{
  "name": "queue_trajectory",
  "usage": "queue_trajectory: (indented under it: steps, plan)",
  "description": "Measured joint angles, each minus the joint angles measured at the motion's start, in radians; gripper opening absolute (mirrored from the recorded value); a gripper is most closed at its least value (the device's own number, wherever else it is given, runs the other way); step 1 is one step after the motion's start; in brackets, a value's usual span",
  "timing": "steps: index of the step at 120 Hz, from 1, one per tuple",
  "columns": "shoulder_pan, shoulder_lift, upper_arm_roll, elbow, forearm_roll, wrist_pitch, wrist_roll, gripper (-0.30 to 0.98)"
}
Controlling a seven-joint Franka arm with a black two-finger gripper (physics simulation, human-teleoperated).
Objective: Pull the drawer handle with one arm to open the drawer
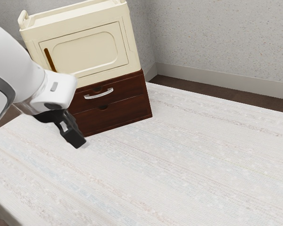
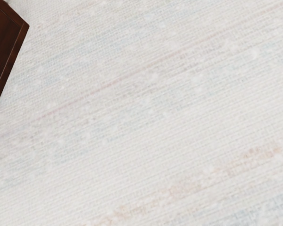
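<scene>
Arm and furniture, partly out of sight.
In the exterior view, the arm [image 1: 20, 59] is cut off at the left edge and hides parts of the dark drawer unit [image 1: 120, 111] and cream cabinet [image 1: 83, 52]; the surface [image 1: 179, 160] runs out of frame. The wrist view's edge crops most of the drawer unit.

One arm [image 1: 19, 59], one gripper [image 1: 79, 141], one table [image 1: 188, 160], one box [image 1: 130, 42], one chest [image 1: 146, 101], two drawers [image 1: 129, 86], one silver handle [image 1: 99, 95], one bar [image 1: 49, 59]

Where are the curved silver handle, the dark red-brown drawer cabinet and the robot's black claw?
Curved silver handle [image 1: 99, 95]: exterior view, middle of its bar.
Dark red-brown drawer cabinet [image 1: 123, 113]: exterior view, lower drawer's front.
Black claw [image 1: 77, 140]: exterior view, its lower end.
</scene>
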Motion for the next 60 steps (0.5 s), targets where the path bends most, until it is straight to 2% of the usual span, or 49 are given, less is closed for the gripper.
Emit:
queue_trajectory:
  steps: [11, 22, 28, 39, 56, 60]
  plan:
    - [-0.037, 0.007, 0.023, 0.005, 0.066, 0.016, 0.052, 0.69]
    - [-0.233, 0.015, 0.207, 0.023, 0.141, 0.026, 0.095, 0.69]
    - [-0.299, 0.021, 0.278, 0.03, 0.175, 0.03, 0.115, 0.69]
    - [-0.335, 0.032, 0.328, 0.036, 0.216, 0.037, 0.148, 0.69]
    - [-0.349, 0.054, 0.347, 0.055, 0.251, 0.042, 0.188, 0.69]
    - [-0.386, 0.058, 0.388, 0.068, 0.262, 0.042, 0.195, 0.69]
